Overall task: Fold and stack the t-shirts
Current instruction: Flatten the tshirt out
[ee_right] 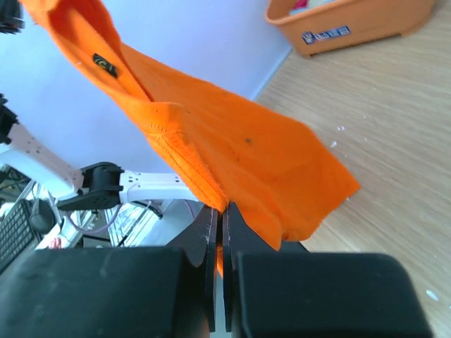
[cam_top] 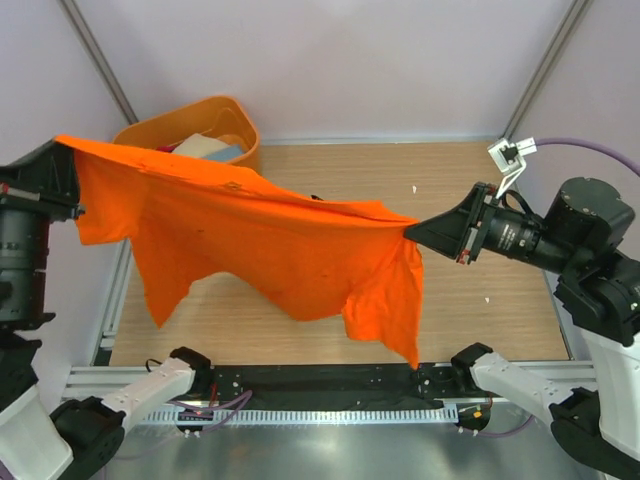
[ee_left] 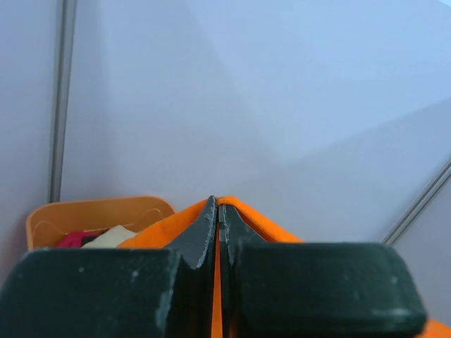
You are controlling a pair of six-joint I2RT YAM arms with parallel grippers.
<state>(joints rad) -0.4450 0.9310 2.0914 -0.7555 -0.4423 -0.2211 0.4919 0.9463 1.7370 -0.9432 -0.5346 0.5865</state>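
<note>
Cloth fills both grips. The left gripper [cam_top: 62,146] is clenched on one top corner of the orange t-shirt [cam_top: 270,240], its fingers pressed together with a thin strip of orange between them in its wrist view [ee_left: 217,205]. It sits just left of the tub [cam_top: 243,112], towards the arm bases. The right gripper [cam_top: 410,232] is clamped just as tightly on the other end of the shirt's top edge [ee_right: 222,208], well to the right of the tub and nearer the bases.

Between the two grips the t-shirt hangs stretched in the air in front of the tub. Its top edge is taut and crosses the tub's near rim in the overhead view, while its lower part droops in loose folds above the table [cam_top: 480,290].

That table is light wood-grain, and the tub stands at its far left corner. Pale walls [cam_top: 350,60] close in the space behind and beside the tub.

The tub is rigid orange plastic with a label [ee_right: 324,35] on one side. Inside lie bundled shirts: a beige one [cam_top: 203,145], a grey-blue one [cam_top: 230,153] beside it, and a crimson-pink one [ee_left: 74,239] at the edge.
</note>
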